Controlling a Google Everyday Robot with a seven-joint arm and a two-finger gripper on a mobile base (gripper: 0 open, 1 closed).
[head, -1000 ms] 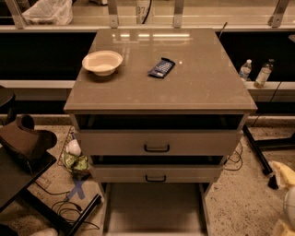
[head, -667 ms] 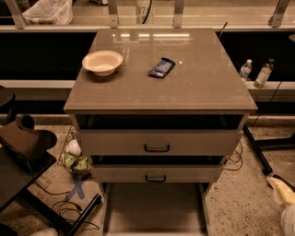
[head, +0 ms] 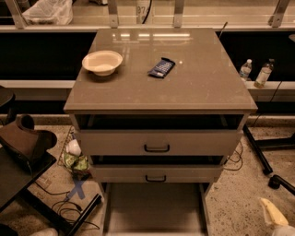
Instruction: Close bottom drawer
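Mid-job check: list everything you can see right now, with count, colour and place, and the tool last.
cabinet: one, grey-tan, centre of view
upper drawers: two, grey-tan with black loop handles, both slightly open
bottom drawer: one, grey-tan, pulled far out near the floor
bowl: one, cream, left rear of the cabinet top
snack packet: one, dark blue, middle of the cabinet top
bottles: two, clear, on the ledge right of the cabinet
plastic bag: one, whitish, upper left behind the cabinet
tape cross: one, blue, on the floor left of the cabinet
tool: one, pale yellow and white, lower right corner, apart from the bottom drawer
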